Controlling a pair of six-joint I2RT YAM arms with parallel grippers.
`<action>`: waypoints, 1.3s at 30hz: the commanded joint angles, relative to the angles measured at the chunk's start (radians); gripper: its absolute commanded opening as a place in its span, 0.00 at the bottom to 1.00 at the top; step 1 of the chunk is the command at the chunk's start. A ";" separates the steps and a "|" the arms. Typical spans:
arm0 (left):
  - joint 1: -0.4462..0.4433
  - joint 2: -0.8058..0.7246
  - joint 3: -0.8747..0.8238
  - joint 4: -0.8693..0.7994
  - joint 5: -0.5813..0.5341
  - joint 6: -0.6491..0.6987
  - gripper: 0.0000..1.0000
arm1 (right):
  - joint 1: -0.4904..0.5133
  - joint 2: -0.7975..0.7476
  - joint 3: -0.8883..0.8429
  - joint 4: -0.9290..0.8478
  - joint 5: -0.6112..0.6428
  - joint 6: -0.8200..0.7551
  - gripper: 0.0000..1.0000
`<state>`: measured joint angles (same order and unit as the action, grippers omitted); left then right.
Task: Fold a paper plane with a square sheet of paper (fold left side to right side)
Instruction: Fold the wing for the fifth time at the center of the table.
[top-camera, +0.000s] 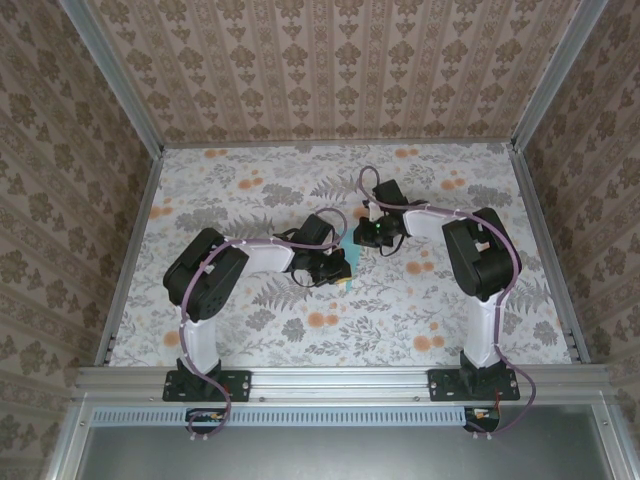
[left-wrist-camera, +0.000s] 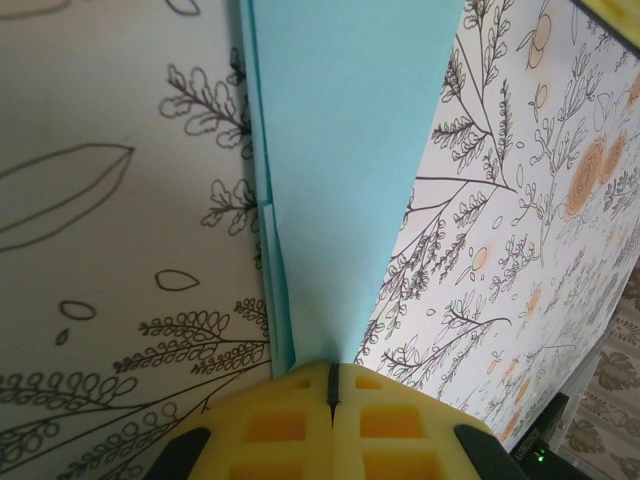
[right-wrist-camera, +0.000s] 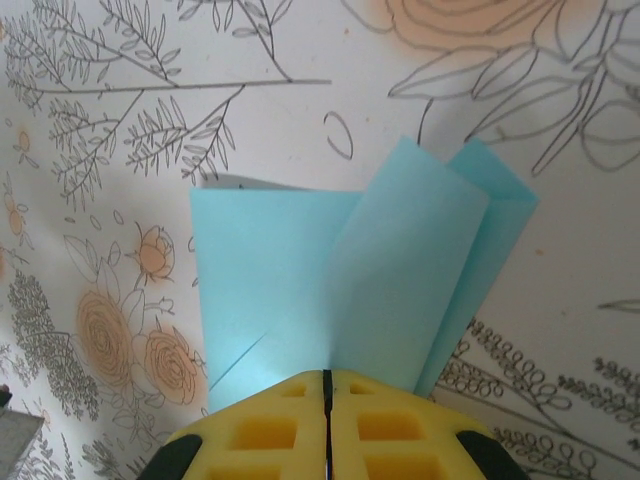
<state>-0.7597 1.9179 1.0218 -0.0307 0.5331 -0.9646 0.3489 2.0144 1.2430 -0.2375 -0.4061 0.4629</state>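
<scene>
Right wrist, folded paper (right-wrist-camera: 290, 290) touching closed right tool (right-wrist-camera: 327, 380)

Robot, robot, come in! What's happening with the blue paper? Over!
Left gripper shut on blue paper. Right gripper shut on it too. Paper partly folded, one flap lifted. Nothing in the way.

Fixed overhead view from the near edge; two close downward wrist views, shared blue paper (left-wrist-camera: 340, 150)
</scene>
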 joint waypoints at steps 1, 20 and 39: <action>-0.004 0.033 -0.021 -0.146 -0.055 0.024 0.05 | -0.033 0.036 0.044 -0.010 0.053 -0.032 0.08; -0.004 0.030 -0.014 -0.152 -0.055 0.027 0.04 | -0.115 0.137 0.159 -0.015 -0.011 -0.020 0.09; -0.006 0.006 -0.015 -0.134 -0.071 0.021 0.05 | -0.152 0.052 0.198 -0.016 -0.048 -0.005 0.09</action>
<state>-0.7597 1.9175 1.0283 -0.0345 0.5148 -0.9646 0.1886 2.1571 1.4681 -0.2707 -0.4545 0.4480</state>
